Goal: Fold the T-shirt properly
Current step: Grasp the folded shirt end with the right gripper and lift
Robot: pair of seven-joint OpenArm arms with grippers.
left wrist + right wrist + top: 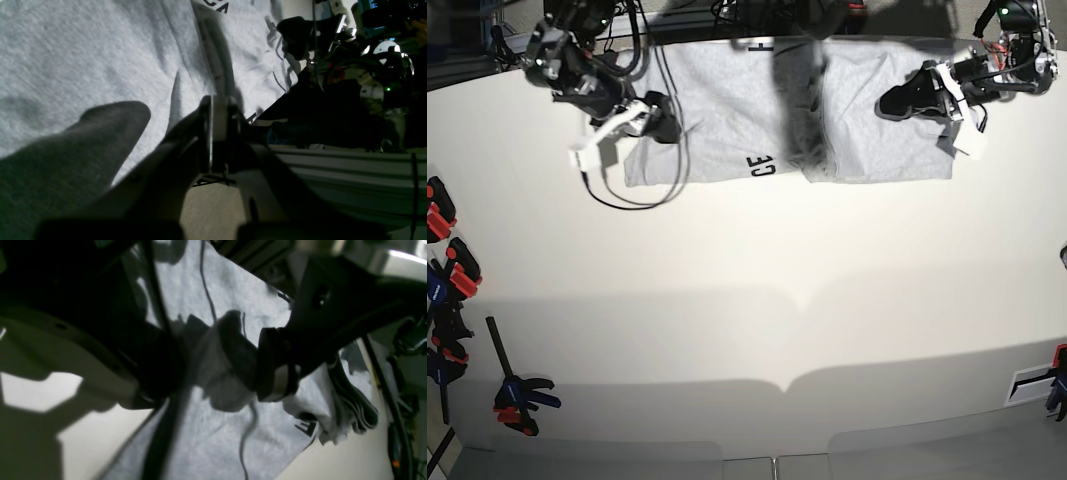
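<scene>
The light grey T-shirt (717, 110) lies spread along the far edge of the table, with black lettering (760, 165) showing at its near hem. My left gripper (907, 103) is over the shirt's right part. In the left wrist view it (218, 100) is shut on nothing, well above the T-shirt (83, 60). My right gripper (662, 118) is at the shirt's left edge. In the right wrist view it (217, 370) stands open, jaws wide, with nothing between the fingers.
A thin black cable (642, 195) loops over the shirt's left side onto the white table (777, 300). Clamps (447, 260) line the left edge, with one more (522, 392) nearer the front. A metal rail (333, 166) runs behind the table.
</scene>
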